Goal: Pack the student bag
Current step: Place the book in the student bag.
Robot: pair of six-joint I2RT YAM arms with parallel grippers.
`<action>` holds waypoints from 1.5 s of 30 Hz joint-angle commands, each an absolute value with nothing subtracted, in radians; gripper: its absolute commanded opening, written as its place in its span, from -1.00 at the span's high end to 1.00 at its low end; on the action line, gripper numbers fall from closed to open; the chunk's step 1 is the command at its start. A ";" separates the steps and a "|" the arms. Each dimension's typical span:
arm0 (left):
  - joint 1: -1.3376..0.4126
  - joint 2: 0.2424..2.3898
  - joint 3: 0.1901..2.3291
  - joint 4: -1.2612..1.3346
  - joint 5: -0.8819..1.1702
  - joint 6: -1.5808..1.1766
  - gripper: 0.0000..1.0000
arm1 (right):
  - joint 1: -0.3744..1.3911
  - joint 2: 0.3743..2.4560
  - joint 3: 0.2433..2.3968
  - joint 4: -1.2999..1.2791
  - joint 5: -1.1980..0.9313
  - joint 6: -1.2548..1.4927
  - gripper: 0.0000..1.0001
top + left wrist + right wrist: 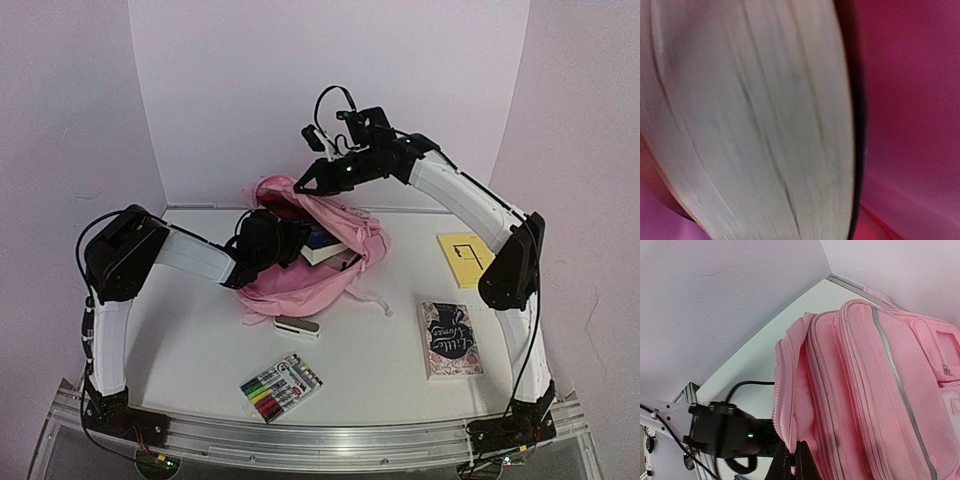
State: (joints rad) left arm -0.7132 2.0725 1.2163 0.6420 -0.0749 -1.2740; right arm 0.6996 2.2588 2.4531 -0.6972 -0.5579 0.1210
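The student bag [300, 285] is a soft pink backpack lying in the middle of the table with its mouth held open. My right gripper [303, 186] is shut on the fabric rim of that mouth and holds it up; in the right wrist view the pink edge [790, 405] runs down between the closed fingers [796, 460]. My left gripper [288, 244] reaches into the opening, shut on a thick book [326, 248]. In the left wrist view the book's pale page edges [755, 125] fill the picture, with pink lining [915, 100] beside them. The left fingers are hidden.
A pack of coloured markers [282, 387] lies near the front edge. A small white block [297, 328] lies just in front of the bag. A paperback with a dark cover [449, 340] and a yellow notepad [463, 258] lie at the right, by the right arm.
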 commanded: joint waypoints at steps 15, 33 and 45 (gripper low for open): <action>-0.704 1.907 1.376 0.157 -0.145 -1.460 -0.37 | 0.674 2.111 2.425 -0.555 -0.670 0.109 1.00; -0.736 1.957 1.403 0.132 -0.072 -1.493 0.51 | 0.667 2.129 2.420 -0.546 -0.711 0.130 1.00; -0.736 1.924 1.377 0.087 -0.078 -1.468 0.22 | 0.667 2.120 2.404 -0.547 -0.718 0.129 1.00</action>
